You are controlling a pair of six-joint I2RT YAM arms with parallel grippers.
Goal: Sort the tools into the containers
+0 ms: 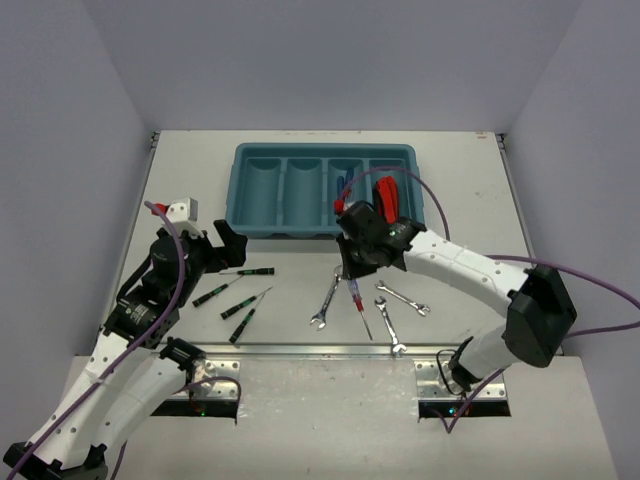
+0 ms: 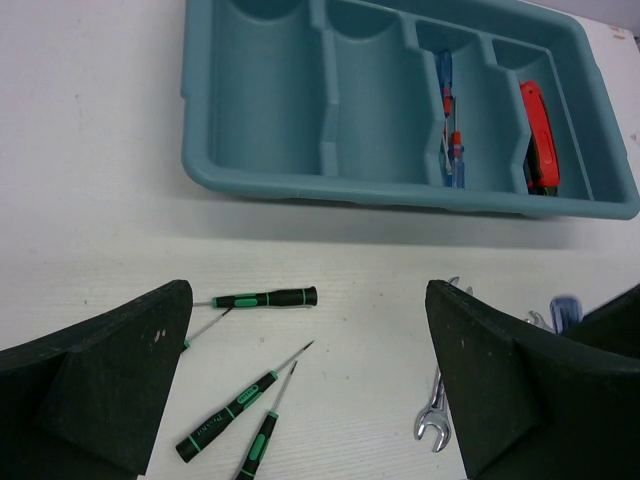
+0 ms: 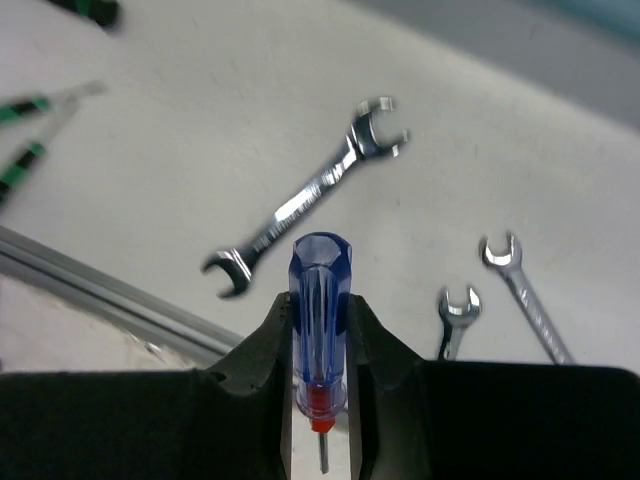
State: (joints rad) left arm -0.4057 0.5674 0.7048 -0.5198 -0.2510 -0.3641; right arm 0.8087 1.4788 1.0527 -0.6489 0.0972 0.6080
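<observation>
My right gripper (image 1: 352, 272) (image 3: 320, 325) is shut on a blue-handled screwdriver (image 3: 320, 290) (image 1: 358, 300), held above the table with its shaft pointing toward the near edge. Three silver wrenches (image 1: 327, 297) (image 1: 403, 299) (image 1: 388, 327) lie on the table under and beside it. Further left lie four black-and-green precision screwdrivers (image 1: 248, 271) (image 1: 215, 292) (image 1: 248, 312). My left gripper (image 1: 225, 245) (image 2: 308, 330) hangs open above them, holding nothing. The teal tray (image 1: 240, 190) (image 2: 300, 185) sits at the back; blue screwdrivers (image 2: 452, 145) lie in its third compartment and red-and-black pliers (image 2: 540, 135) in its fourth.
A metal rail (image 1: 300, 349) runs along the near edge of the table, close to the wrench tips. The tray's two left compartments (image 2: 270, 90) hold nothing. Grey walls enclose the table on three sides.
</observation>
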